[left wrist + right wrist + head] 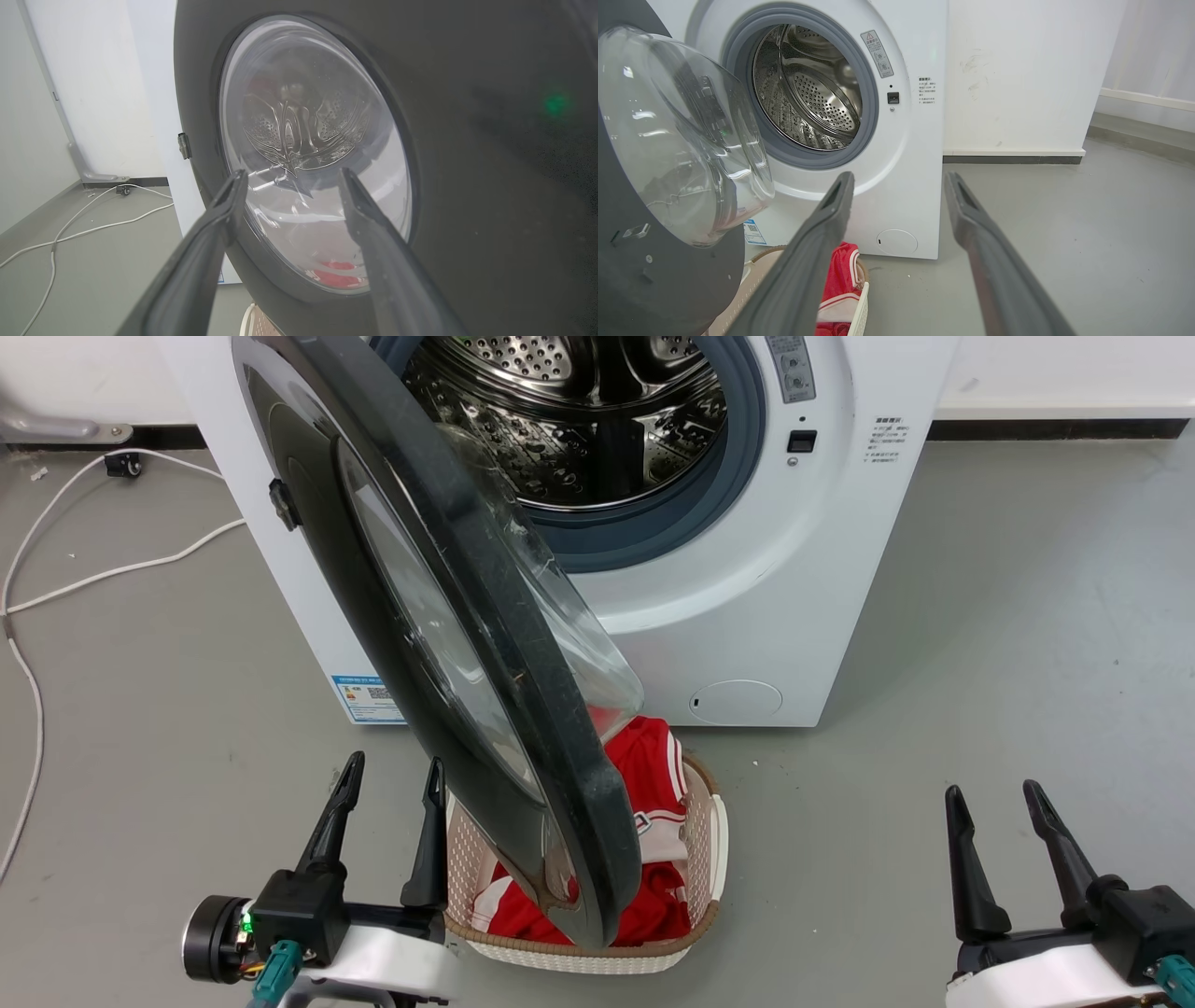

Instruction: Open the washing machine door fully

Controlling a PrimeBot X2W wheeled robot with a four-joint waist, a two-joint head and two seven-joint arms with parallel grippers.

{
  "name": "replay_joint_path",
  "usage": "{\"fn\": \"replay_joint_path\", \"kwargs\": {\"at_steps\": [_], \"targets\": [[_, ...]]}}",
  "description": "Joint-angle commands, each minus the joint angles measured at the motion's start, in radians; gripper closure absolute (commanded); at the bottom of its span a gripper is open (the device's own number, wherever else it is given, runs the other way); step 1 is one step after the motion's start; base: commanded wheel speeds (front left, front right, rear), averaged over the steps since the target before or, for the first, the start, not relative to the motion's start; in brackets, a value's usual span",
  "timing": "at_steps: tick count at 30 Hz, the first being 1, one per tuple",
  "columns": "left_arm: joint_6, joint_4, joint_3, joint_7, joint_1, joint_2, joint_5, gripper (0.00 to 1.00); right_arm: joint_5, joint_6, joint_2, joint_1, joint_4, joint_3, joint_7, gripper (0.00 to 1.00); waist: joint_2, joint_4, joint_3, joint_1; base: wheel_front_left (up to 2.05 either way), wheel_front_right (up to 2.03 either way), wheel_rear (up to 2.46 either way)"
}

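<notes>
Washing machine door stands about half-open, over the laundry basket. Left gripper is wide open and empty, near the door's outer face. Right gripper is open and empty, well apart. Door probably heavy, rigid, slick: push the rim, not the glass.

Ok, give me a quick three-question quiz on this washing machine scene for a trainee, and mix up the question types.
1. True or false: the washing machine door is shut against the drum.
2. Multiple choice: what lies in the basket on the floor in front of the machine? A) red clothing B) blue towels C) shoes
3. Fill in the blank: the left gripper and the right gripper are both ____ and hold nothing.

Key: 1 false, the door stands swung out from the machine; 2 A; 3 open.
</notes>
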Motion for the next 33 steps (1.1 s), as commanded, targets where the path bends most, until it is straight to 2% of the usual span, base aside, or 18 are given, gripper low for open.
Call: {"fn": "replay_joint_path", "kwargs": {"at_steps": [1,4,5,6,7,16,26,33], "targets": [[0.002,-0.001,-0.001,-0.002,-0.012,0.0,-0.005,0.0,0.0,-0.001,0.004,-0.015,0.004,-0.002,-0.007,0.0,-0.0001,0.001,0.002,0.0,0.0,0.0,0.0],[0.004,-0.001,-0.001,-0.002,-0.013,0.0,-0.006,0.04,-0.001,-0.001,0.004,-0.017,0.005,-0.003,-0.009,0.0,-0.0001,0.002,0.003,0.0,0.0,0.0,0.0],[0.003,-0.001,-0.001,-0.002,-0.014,0.0,-0.005,0.52,-0.002,-0.001,0.004,-0.017,0.006,-0.003,-0.01,0.0,-0.0001,0.002,0.003,0.0,0.0,0.0,0.0],[0.002,0.0,-0.002,-0.002,-0.013,0.0,-0.005,0.8,0.001,-0.001,0.004,-0.016,0.008,-0.002,-0.01,0.0,-0.0001,0.002,0.002,0.0,0.0,0.0,0.0],[0.0,0.002,-0.002,-0.002,-0.012,0.0,-0.005,1.0,0.002,-0.001,0.004,-0.015,0.01,-0.003,-0.01,0.0,-0.0001,0.002,0.002,0.0,0.0,0.0,0.0],[0.009,-0.02,0.006,-0.002,-0.029,0.0,-0.024,1.0,-0.004,-0.001,0.004,-0.018,0.015,-0.005,-0.012,0.0,-0.0001,0.004,0.005,0.0,0.0,0.0,0.0],[0.024,-0.262,0.034,-0.002,-0.088,0.0,-0.006,1.0,0.001,-0.001,0.004,-0.02,0.025,-0.011,-0.015,0.0,-0.0001,0.008,0.003,0.0,0.0,0.0,0.0],[0.038,-0.465,0.011,-0.002,-0.149,0.0,0.013,1.0,-0.012,-0.001,0.004,-0.027,0.034,-0.01,-0.015,0.0,-0.0001,0.003,0.001,0.0,0.0,0.0,0.0]]}}
